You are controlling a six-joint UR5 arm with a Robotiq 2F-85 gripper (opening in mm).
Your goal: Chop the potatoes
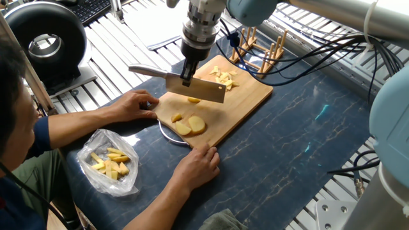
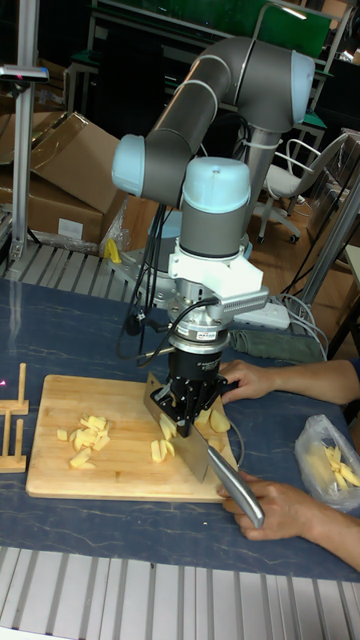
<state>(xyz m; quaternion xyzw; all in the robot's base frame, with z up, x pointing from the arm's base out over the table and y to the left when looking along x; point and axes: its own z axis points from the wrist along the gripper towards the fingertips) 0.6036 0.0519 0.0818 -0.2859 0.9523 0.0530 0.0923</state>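
**Knife gripped, blade above board**

Gripper clamped on cleaver, blade clear of cutting board. 2 human hands brace the board's 9 and 6 o'clock edges. Potatoes lie at 6 o'clock of gripper; chopped bits at 2 o'clock.

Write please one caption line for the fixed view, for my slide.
Two-finger gripper holds a steel cleaver above pale yellow potato pieces on a wooden cutting board steadied by a person's hands.
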